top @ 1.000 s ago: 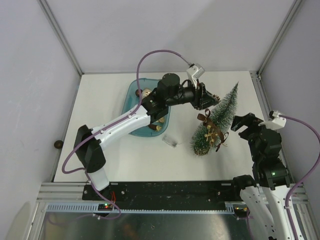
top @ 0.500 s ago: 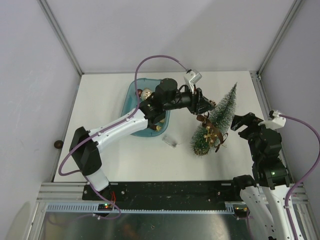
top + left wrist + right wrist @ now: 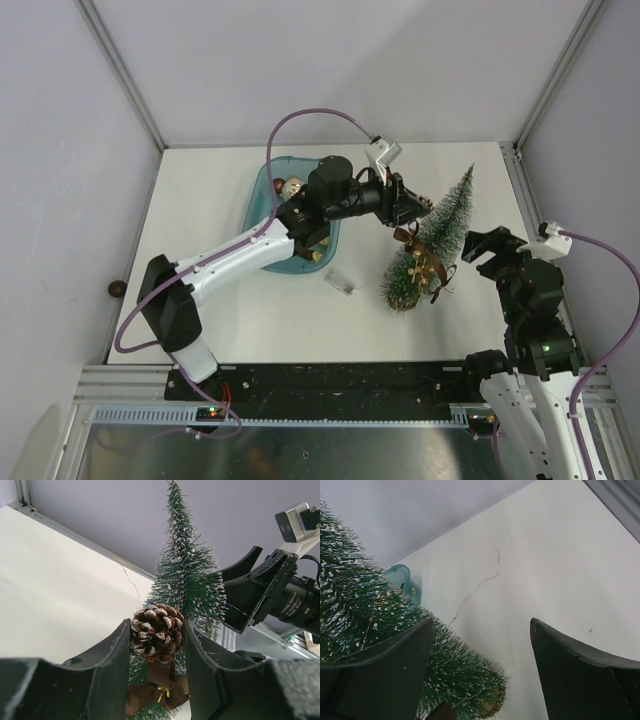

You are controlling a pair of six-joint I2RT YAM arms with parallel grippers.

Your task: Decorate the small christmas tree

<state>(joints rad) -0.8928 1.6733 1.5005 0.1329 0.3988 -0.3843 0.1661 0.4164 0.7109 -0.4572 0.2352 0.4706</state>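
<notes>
A: Small christmas tree [image 3: 440, 232]: one, sat right of centre in top view, tip toward upper right. One teal tray [image 3: 258, 195] to its left.
B: Only left wrist cam showed one pinecone [image 3: 156, 632] clamped in left gripper [image 3: 416, 204], arm stretched across. Right gripper [image 3: 482, 246] gaped empty beside tree.
</notes>
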